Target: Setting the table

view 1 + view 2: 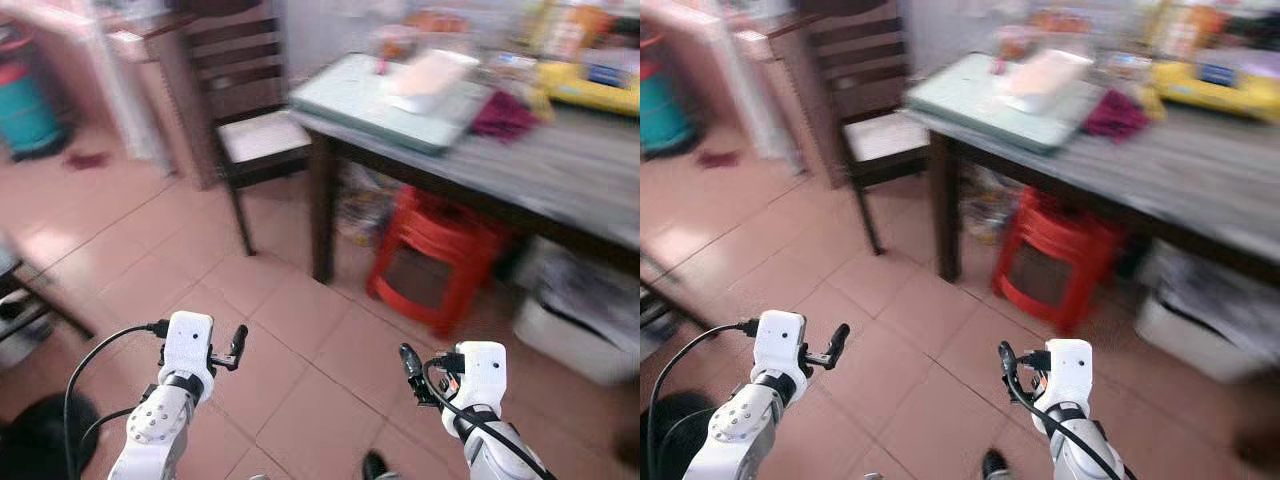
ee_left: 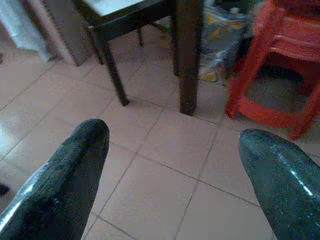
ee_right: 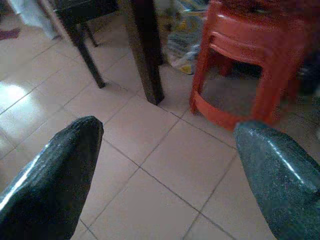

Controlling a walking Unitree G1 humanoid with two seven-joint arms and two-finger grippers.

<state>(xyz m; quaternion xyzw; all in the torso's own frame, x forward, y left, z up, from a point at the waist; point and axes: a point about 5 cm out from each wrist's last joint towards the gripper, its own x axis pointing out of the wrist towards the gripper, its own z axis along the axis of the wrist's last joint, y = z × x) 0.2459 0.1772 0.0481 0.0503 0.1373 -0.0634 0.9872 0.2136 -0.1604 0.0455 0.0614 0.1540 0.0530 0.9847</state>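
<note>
Nearest to us, we find both arms raised low in front of the body over the tiled floor (image 1: 300, 350), neither one at work on anything. The left pincer (image 1: 236, 350) carries nothing; the left wrist view shows its two black fingers (image 2: 60, 180) spread wide with bare tile between them. The right pincer (image 1: 410, 368) is likewise empty, its fingers (image 3: 55, 170) parted wide in the right wrist view.

We judge the task to be at its very start: nothing is held, nothing has visibly been laid out as a place setting, and the approach itself is not yet complete.

Beyond the pincers, the floor runs on to a dark leg of the desk (image 1: 321, 210), with a red plastic stool (image 1: 430, 255) tucked under the desk just to the right of that leg. A dark wooden chair (image 1: 245, 130) with a pale seat stands to the left of the desk.

Farther still, the desk (image 1: 560, 190) itself carries a pale green board or tray (image 1: 350, 100) at its near-left corner, a whitish item (image 1: 425, 80) lying on it, a dark red cloth (image 1: 500, 115) to the right, and yellow packaging (image 1: 590, 85) at the far right. The blur prevents us from telling what tableware, if any, is among them. All of this lies well apart from both pincers, ahead and higher up, more to the right than the left.
</note>
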